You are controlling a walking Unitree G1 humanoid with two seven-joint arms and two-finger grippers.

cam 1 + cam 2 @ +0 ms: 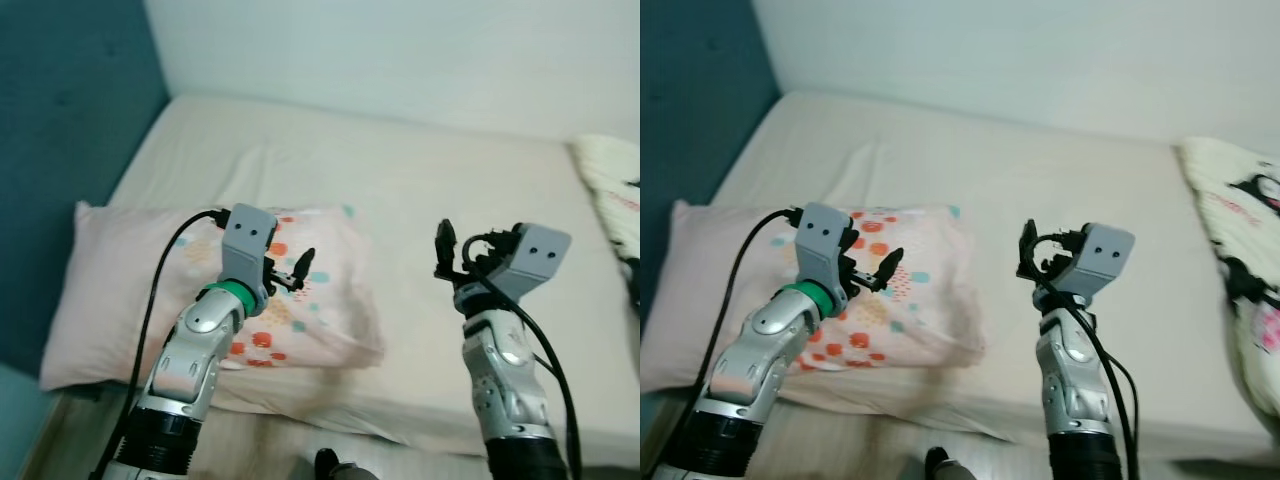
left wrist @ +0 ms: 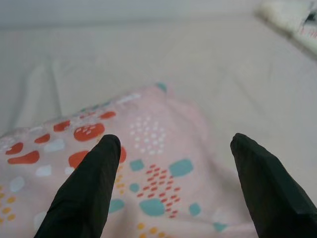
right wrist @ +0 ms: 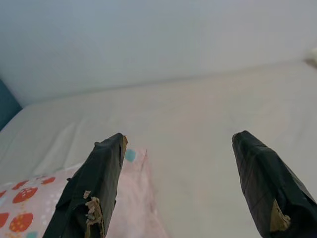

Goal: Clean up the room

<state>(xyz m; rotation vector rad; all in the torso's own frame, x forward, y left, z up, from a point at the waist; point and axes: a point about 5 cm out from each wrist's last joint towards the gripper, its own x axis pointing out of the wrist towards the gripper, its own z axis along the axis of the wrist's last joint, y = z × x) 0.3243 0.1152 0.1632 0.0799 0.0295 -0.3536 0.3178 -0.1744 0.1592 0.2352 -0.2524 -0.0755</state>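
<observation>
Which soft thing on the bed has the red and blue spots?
The pink pillow under the left gripper has the spots. The cream blanket at the bed's right edge has black markings instead.

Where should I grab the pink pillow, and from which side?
Probably the pink pillow corner nearest the left pincer: come down from above and pinch the thin edge. It lies flat on the bed, so its broad face offers no hold. Both pincers are open.
</observation>
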